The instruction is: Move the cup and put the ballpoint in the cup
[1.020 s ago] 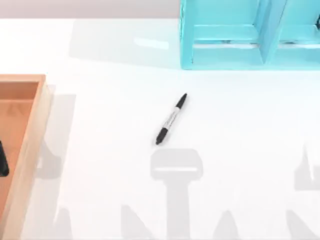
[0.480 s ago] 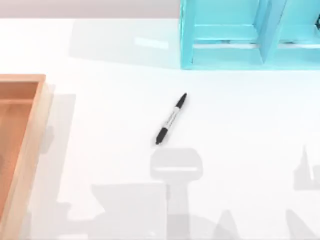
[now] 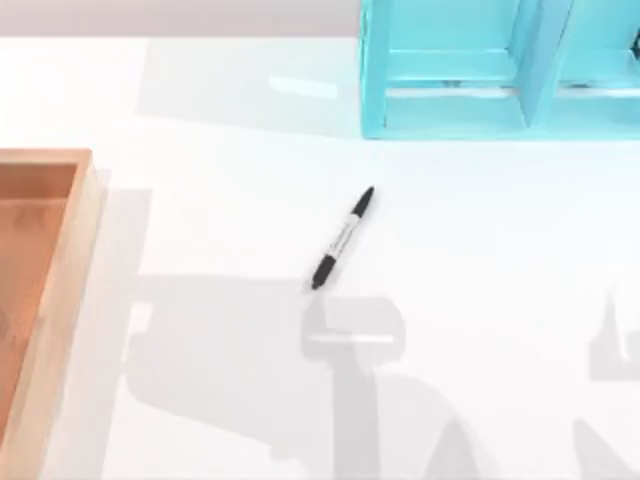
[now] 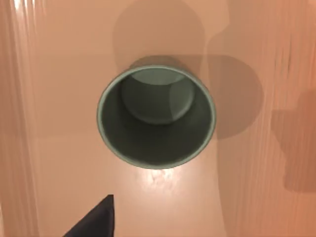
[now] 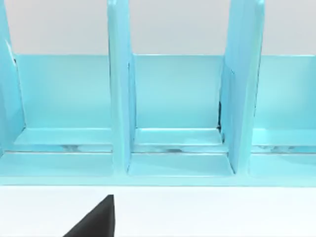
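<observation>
The cup is a grey-green handleless cylinder with a dark inside. In the left wrist view it stands upright on an orange wooden floor, seen from straight above. A dark part of my left gripper shows at the edge of that view, below the cup and apart from it. The ballpoint is slim and black with a pale middle. It lies flat and slanted on the white table near the middle of the top view. A dark part of my right gripper shows over the white table, facing the blue shelf.
A wooden tray lies at the table's left edge. A turquoise shelf unit with upright dividers stands at the back right. Broad grey shadows lie across the table's front, below the ballpoint.
A dark shape at the tray's left edge has left the top view. A broad shadow has spread over the table's front left. The ballpoint has not moved.
</observation>
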Controlling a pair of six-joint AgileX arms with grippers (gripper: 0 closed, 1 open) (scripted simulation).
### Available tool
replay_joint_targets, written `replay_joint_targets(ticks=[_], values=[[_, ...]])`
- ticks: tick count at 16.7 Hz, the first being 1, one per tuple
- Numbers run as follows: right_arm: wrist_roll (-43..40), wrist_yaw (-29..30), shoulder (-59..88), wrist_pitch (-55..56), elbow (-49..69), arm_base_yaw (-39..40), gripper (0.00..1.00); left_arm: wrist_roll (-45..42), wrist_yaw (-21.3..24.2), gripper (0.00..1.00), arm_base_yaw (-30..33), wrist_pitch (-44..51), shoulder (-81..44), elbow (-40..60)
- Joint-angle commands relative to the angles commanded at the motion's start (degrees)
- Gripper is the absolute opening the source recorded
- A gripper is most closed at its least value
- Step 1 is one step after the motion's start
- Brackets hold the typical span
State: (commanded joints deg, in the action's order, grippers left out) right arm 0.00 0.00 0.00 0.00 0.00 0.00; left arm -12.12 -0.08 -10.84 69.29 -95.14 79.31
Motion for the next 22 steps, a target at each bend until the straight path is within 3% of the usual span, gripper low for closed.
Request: replay_joint_targets(ticks=[4, 11, 18, 22], values=[[0.0, 0.0, 0.0, 0.0, 0.0, 0.0, 1.00, -0.8, 0.0, 1.00, -0.7, 4.3, -5.7, 5.1], [0.0, 0.0, 0.0, 0.0, 0.0, 0.0, 1.00, -0.7, 0.0, 1.00, -0.5, 3.3, -6.0, 4.3], [0.0, 0.0, 0.0, 0.0, 0.0, 0.0, 1.00, -1.0, 0.0, 1.00, -0.8, -13.9, -9.8, -8.2], [0.0, 0.0, 0.0, 0.0, 0.0, 0.0, 1.00, -1.2, 0.0, 1.00, -0.9, -17.8, -11.1, -11.6]])
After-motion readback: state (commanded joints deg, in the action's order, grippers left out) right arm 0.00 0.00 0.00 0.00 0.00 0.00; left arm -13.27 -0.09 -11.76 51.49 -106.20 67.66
